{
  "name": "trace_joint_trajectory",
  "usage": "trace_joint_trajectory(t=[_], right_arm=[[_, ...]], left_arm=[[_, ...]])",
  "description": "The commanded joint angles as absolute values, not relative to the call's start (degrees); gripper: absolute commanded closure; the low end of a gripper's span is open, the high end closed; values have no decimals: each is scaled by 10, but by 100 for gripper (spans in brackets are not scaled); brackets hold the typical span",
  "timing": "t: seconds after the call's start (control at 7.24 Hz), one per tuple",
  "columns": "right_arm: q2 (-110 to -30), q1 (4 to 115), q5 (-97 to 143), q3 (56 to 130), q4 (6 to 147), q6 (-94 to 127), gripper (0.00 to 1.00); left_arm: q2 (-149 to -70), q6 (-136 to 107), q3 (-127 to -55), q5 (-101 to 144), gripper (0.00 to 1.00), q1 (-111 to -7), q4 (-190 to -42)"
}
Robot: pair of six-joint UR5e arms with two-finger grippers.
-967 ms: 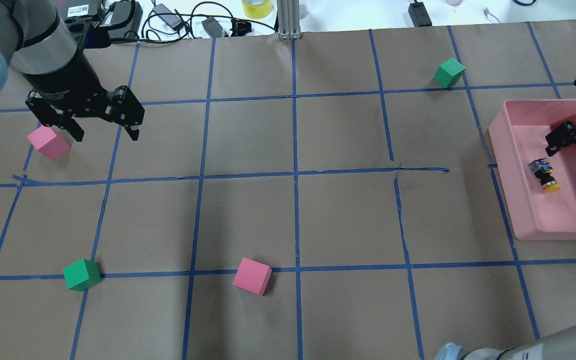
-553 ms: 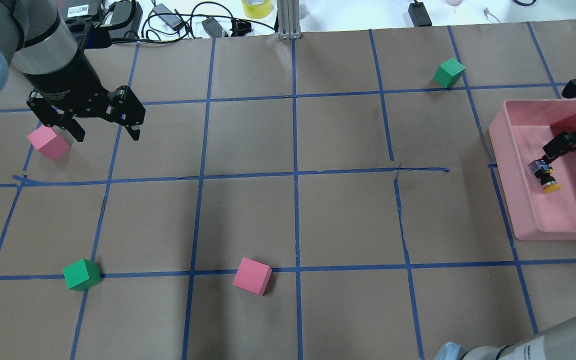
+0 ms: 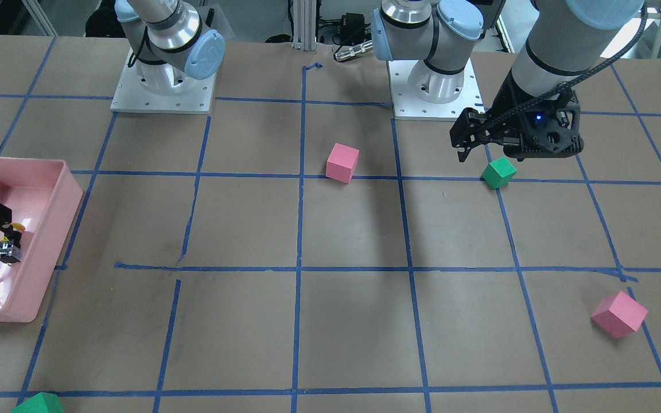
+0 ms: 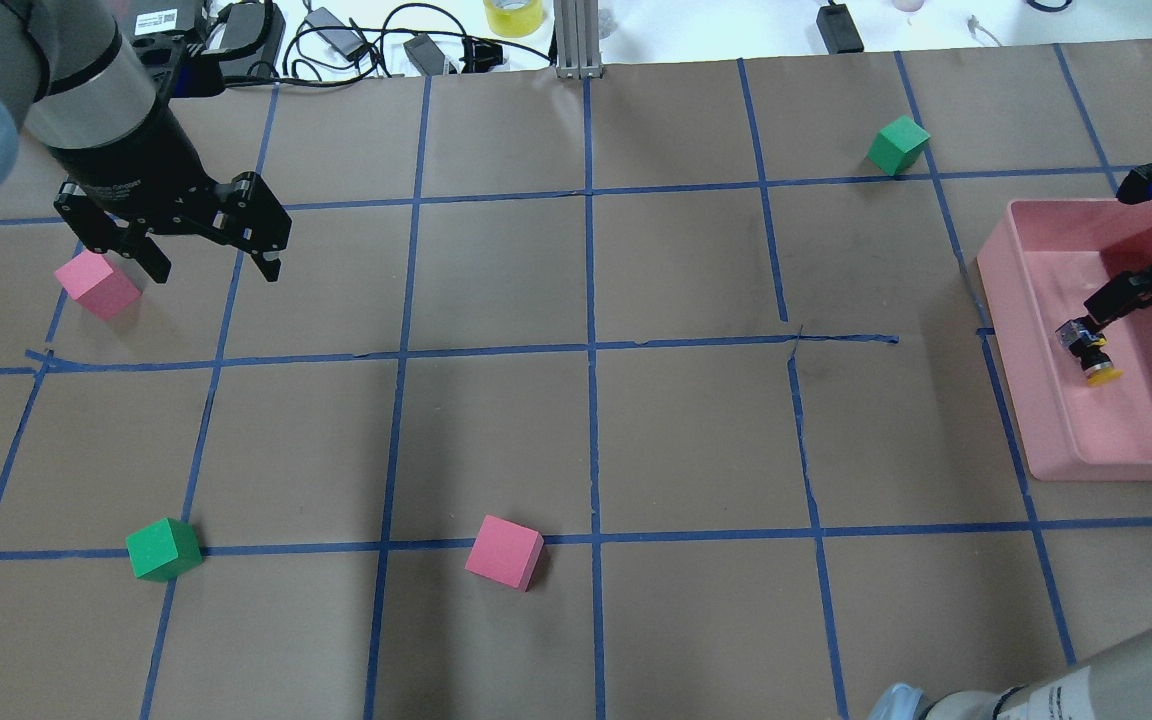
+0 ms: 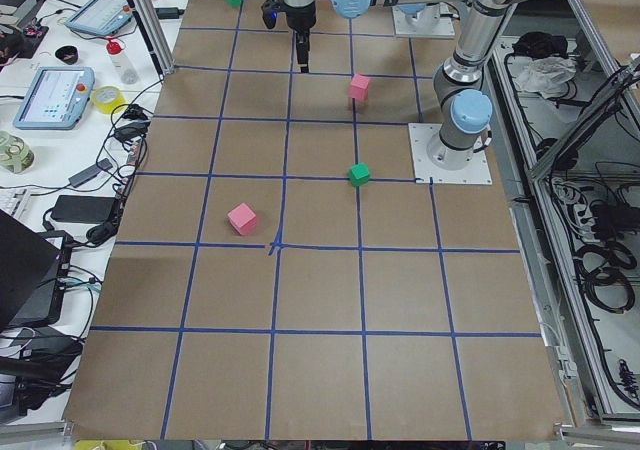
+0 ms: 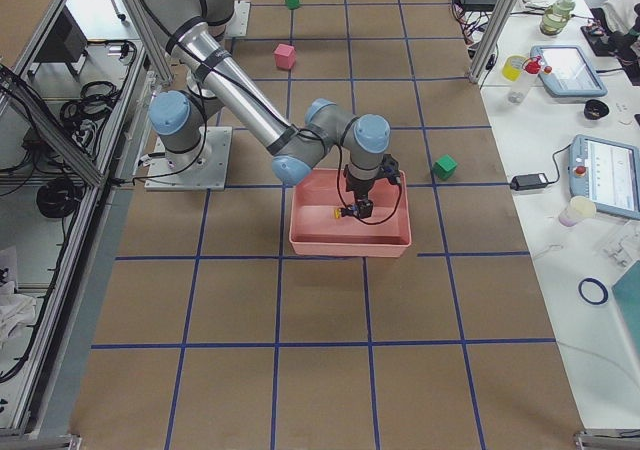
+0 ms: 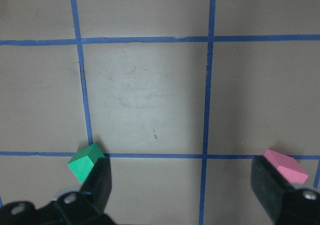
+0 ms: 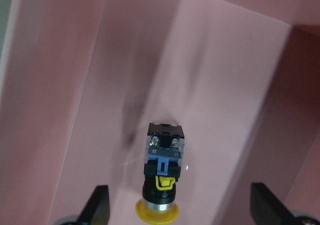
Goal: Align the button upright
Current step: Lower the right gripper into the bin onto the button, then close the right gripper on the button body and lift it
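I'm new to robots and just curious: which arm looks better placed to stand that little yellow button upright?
The right. The open right gripper hangs inside the tray, just over the button, which lies on its side. The left gripper hovers far off, beside a pink cube.

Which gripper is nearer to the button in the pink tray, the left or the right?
Right. The right gripper is in the pink tray, open, its fingers above the button. The left gripper hangs far across the table, near a pink cube.
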State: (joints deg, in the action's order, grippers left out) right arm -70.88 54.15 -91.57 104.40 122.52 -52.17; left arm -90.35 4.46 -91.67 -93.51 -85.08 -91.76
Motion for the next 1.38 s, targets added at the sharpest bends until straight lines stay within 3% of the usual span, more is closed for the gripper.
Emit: trace_joint_trajectory(t=[0.0, 0.41, 1.11, 1.24], right_arm=[[-697, 541, -916, 1042, 1229, -522, 0], [-647, 541, -911, 1042, 1283, -519, 0], [-647, 541, -911, 1055, 1282, -520, 0], [-647, 541, -911, 1055, 1281, -520, 20]], left_arm=[[-904, 46, -917, -935, 0, -851, -918], [-904, 47, -917, -935, 0, -851, -918], [-904, 47, -917, -934, 0, -851, -917], [-904, 47, -918, -934, 0, -851, -917]])
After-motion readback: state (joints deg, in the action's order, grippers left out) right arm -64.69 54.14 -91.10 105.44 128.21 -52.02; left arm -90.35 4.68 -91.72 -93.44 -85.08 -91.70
